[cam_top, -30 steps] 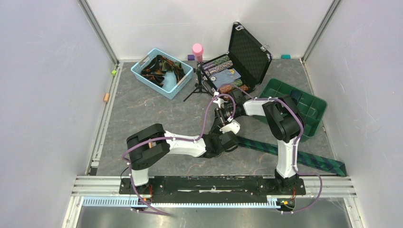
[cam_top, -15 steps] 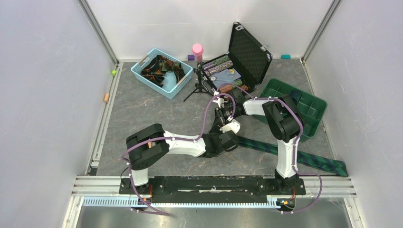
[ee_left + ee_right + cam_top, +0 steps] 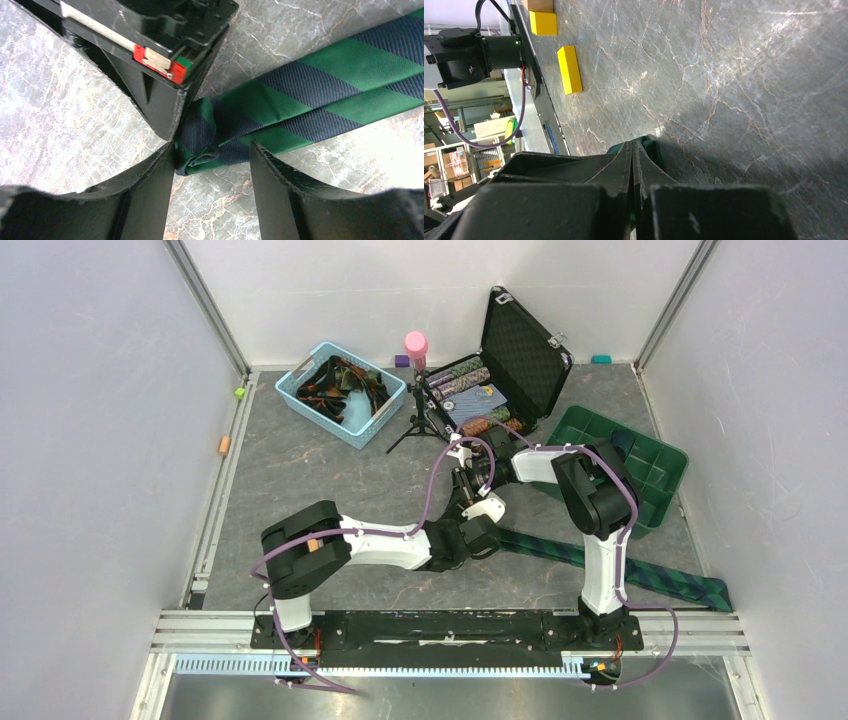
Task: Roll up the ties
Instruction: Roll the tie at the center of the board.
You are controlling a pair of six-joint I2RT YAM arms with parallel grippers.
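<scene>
Though hidden overhead, the rolled tie (image 3: 300, 100) seemingly touches the right gripper (image 3: 171, 127).

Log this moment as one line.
green-and-navy striped fabric tie: end rolled | right end effector: shut on tie | left end effector: open, straddling roll

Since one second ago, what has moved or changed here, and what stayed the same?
The left arm's elbow shifted slightly to the left. The left gripper now stands open around the rolled end of the green-and-navy striped fabric necktie; the overhead view is too small to show it opening. The right gripper stayed shut on that end, and the necktie's long tail did not move.
</scene>
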